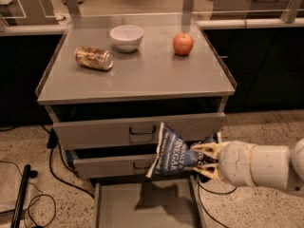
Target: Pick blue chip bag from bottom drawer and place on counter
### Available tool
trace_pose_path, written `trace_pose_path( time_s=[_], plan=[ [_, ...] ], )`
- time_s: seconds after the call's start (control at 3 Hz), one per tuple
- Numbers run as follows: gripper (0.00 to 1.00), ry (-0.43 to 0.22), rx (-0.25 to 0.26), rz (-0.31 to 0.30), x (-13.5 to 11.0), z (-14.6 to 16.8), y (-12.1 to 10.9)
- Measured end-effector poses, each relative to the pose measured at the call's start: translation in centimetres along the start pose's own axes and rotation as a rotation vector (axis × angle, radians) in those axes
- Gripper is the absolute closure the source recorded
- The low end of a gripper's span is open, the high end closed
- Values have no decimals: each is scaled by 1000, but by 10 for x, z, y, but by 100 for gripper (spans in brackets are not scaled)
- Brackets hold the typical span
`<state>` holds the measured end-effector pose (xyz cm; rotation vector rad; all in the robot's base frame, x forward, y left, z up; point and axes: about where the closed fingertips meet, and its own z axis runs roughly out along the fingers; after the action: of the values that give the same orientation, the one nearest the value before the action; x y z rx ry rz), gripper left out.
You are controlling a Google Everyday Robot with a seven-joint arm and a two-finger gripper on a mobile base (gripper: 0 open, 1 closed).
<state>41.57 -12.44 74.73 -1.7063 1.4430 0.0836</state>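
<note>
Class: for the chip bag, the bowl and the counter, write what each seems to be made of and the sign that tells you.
Chip bag, pinched in the claw low at the right: likely thin foil or plastic film, glossy, because it shows sharp creases. Bowl: probably glazed ceramic, maybe plastic, since it is smooth and white with a thick rim. Counter: apparently painted metal or laminate, flat grey with a soft sheen.
</note>
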Motion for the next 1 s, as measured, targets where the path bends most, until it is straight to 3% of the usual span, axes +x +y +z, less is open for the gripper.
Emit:
trace_pose_path(
  time_s=[0.33, 0.67, 1.0],
  plan=[
    [100, -48, 36, -2, -21, -35, -51],
    [100, -96, 103, -20, -29, -57, -105],
    [100, -96, 103, -20, -29, -57, -105]
  ],
)
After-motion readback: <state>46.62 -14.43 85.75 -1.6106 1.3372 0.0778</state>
